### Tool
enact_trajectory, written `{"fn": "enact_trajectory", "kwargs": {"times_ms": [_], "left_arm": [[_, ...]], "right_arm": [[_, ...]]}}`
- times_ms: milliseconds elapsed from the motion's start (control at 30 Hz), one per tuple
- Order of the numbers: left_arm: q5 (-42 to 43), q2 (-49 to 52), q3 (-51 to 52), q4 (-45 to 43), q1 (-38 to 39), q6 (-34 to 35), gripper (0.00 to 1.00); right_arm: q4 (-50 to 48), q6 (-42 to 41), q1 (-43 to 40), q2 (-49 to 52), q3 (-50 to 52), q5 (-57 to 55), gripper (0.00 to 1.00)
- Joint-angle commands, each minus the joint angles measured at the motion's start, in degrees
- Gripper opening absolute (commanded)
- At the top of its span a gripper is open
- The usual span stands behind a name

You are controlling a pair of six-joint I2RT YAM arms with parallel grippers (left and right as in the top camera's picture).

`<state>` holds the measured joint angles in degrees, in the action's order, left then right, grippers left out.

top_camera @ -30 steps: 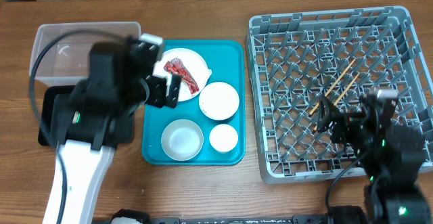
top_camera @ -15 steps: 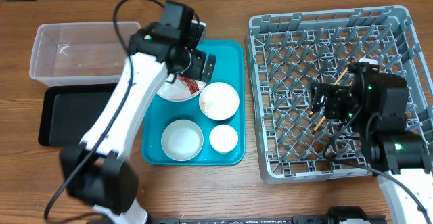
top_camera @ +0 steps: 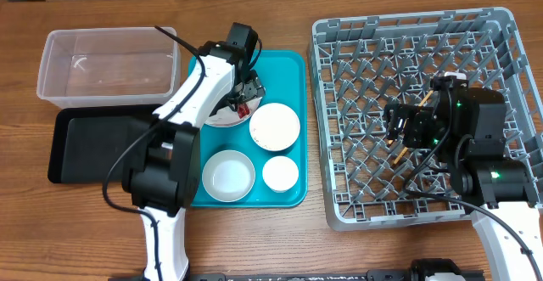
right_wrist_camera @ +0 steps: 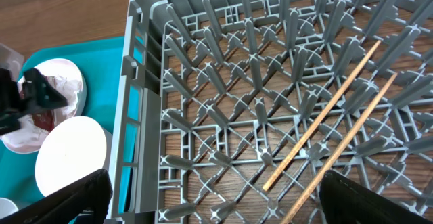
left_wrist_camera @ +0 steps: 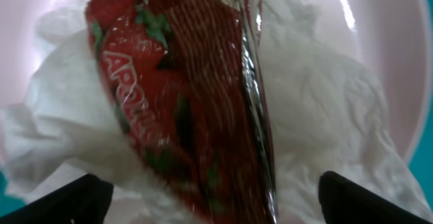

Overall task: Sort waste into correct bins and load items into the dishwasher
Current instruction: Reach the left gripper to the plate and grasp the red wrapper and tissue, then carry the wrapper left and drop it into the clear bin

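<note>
Reads "APOL" in white capitals on the red wrapper [left_wrist_camera: 189, 116], among printed strawberries; cannot make out the letters after that. Finds this wrapper lying on a crumpled white napkin [left_wrist_camera: 325, 102], itself on the white plate [left_wrist_camera: 406, 61] at the far left corner of the teal tray [top_camera: 293, 69]. Puts the wrapper's long axis from upper left to lower right in the left wrist view, lettered end uppermost, a clear crimped edge along its right side.

Shows the left fingers [left_wrist_camera: 47, 200] spread wide, 1 at each lower corner of that view, either side of the wrapper's lower end and gripping nothing; cannot tell whether they touch the napkin.

Counts 1 wrapper, 1 napkin and 1 plate, plus 3 more round white dishes on the tray: a wide bowl [top_camera: 274, 126], a deeper bowl [top_camera: 228, 176] and a small cup [top_camera: 280, 172].

Counts 2 chopsticks [right_wrist_camera: 318, 122] in the grey rack [right_wrist_camera: 145, 82], side by side and nearly parallel, slanting from lower left to upper right in the right wrist view. Shows the right fingers [right_wrist_camera: 67, 200] parted wide above the rack, holding nothing.

Counts 2 bins left of the tray on the wooden surface [top_camera: 254, 238]: 1 clear tub [top_camera: 106, 33] and, just in front of it, 1 black bin [top_camera: 85, 145].
</note>
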<state>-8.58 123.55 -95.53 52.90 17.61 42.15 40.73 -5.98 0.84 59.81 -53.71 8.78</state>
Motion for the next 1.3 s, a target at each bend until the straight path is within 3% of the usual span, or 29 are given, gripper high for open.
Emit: {"fn": "enact_trajectory", "kwargs": {"times_ms": [0,100,167,200,300,467,600,933,1267], "left_arm": [[1.0,1.8,-1.0,-1.2,-1.7,3.1,0.93],[2.0,2.9,-1.0,-2.2,-3.0,3.0,0.82],[3.8,3.8,-1.0,-2.9,-4.1,3.0,0.56],[4.2,4.2,-1.0,-3.1,-4.4,3.0,0.38],[4.3,4.6,-1.0,-3.1,-4.5,2.8,0.04],[9.9,4.1,-2.3,-3.8,-4.3,-6.9,0.04],[13.7,2.9,-9.9,2.9,-4.3,-13.8,0.04],[12.7,1.8,-37.8,28.0,-10.2,-16.5,0.04],[3.8,1.8,-33.2,30.3,-22.5,-16.9,0.04]], "right_arm": [[0.0,0.0,0.2,-0.1,-1.5,0.5,1.0],[0.1,0.0,0.2,0.1,-1.5,0.5,1.0],[0.1,0.0,0.2,0.1,-1.5,0.5,1.0],[0.1,0.0,0.2,0.1,-1.5,0.5,1.0],[0.1,0.0,0.2,0.1,-1.5,0.5,1.0],[0.1,0.0,0.2,0.1,-1.5,0.5,1.0],[0.1,0.0,0.2,0.1,-1.5,0.5,1.0],[0.1,0.0,0.2,0.1,-1.5,0.5,1.0],[0.1,0.0,0.2,0.1,-1.5,0.5,1.0]]}}
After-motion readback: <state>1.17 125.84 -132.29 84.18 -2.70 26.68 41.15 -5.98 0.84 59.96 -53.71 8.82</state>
